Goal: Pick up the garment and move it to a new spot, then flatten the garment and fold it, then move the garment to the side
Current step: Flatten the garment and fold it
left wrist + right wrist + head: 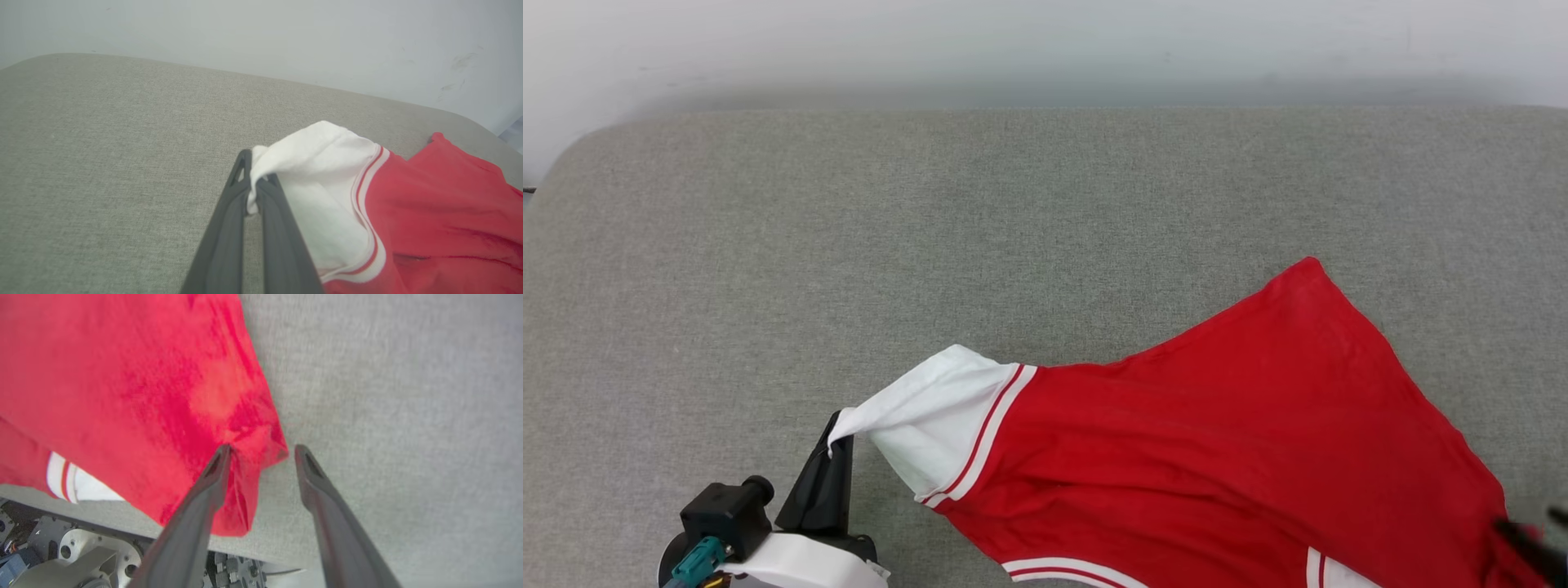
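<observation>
The garment (1241, 441), a red jersey with a white sleeve and red-white trim, lies stretched across the lower right of the grey surface. At the lower left my left gripper (840, 445) is shut on the edge of the white sleeve (302, 163), which is pinched between its two dark fingers (229, 220). My right gripper (261, 451) stands open at the garment's red corner (253, 437). That corner drapes against the left finger and hangs loose between the two. In the head view this gripper (1534, 541) sits at the lower right edge.
The grey fabric surface (931, 229) spreads wide to the left and far side, ending at a white wall (1045, 49). Its front edge (122, 522) runs beneath the right gripper, with the robot's base (73, 551) below it.
</observation>
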